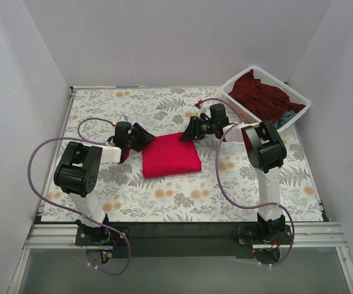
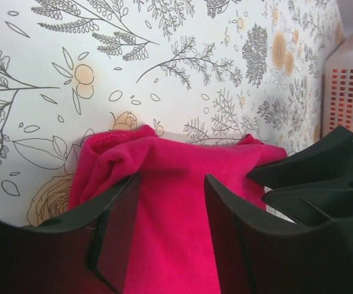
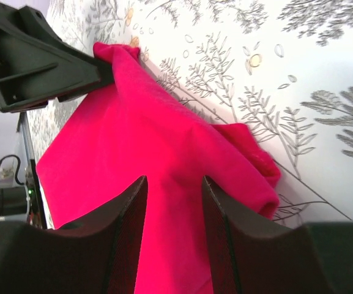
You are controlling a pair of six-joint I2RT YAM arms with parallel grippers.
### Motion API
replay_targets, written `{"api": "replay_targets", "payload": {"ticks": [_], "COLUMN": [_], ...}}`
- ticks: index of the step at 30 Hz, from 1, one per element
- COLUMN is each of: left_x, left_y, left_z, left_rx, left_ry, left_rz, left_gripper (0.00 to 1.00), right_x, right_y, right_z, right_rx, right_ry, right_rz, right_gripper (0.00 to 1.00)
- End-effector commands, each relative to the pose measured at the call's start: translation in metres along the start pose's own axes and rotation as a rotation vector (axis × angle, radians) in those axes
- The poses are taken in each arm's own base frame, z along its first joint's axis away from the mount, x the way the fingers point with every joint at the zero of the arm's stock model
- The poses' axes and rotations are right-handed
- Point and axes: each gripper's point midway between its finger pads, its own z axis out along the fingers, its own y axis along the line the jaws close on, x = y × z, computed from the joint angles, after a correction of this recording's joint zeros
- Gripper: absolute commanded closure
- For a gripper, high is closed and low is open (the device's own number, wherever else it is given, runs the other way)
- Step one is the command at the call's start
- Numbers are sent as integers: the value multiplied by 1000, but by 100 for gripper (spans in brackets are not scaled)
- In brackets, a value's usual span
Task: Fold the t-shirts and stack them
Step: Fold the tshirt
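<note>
A crimson-red t-shirt lies folded into a rough square on the flowered table cover. My left gripper is at its far left corner and my right gripper at its far right corner. In the left wrist view the left gripper is open, its jaws apart over the red cloth. In the right wrist view the right gripper is open too, with red cloth showing between its jaws. A dark maroon shirt and a teal-blue one lie in the basket.
A white mesh basket stands at the far right corner, also in the left wrist view. White walls close in the left, back and right. The flowered table cover reaches the near black rail.
</note>
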Motion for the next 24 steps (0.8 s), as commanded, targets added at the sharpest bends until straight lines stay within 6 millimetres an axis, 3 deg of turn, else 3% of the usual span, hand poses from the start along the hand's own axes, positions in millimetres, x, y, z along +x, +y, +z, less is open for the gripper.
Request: {"api": "replay_targets", "payload": {"ticks": [1,4,7,8,10,11,13,15,17,19,20,21,24], "left_x": [12,-7,-19,-28,-28,-27,-17,9,38,69,75,89,96], "left_y": [36,4,-22,-43,-57,-74,-87,-101,-110,-93,-90,-70,-46], "left_z": [-1,-7,-22,-32,-45,-58,-71,-86,-100,-105,-109,-109,-108], "left_rx": [-112,-47,-20,18,29,67,96,143,181,167,172,153,132], "left_ry": [35,25,26,1,0,-14,0,46,93,159,173,194,161], "left_rz": [-2,42,95,117,133,143,144,147,148,144,114,101,76], "left_gripper": [52,37,28,27,26,26,26,26,28,35,44,48,63], "right_x": [-16,-28,-35,-35,-28,-24,-9,3,24,45,51,58,90], "right_y": [8,31,60,67,85,91,106,122,123,125,123,117,90], "right_z": [-9,-23,-39,-42,-51,-53,-57,-59,-59,-58,-57,-56,-52], "right_rx": [-20,-31,-63,-75,-89,-94,-105,-122,-127,-135,-134,-125,-81], "right_ry": [-66,-97,-118,-120,-119,-116,-103,-91,-65,-32,-26,-14,32], "right_rz": [-24,-60,-80,-79,-81,-83,-85,-89,-66,-55,-61,-51,-19], "right_gripper": [52,52,52,52,52,51,51,51,51,51,51,51,52]}}
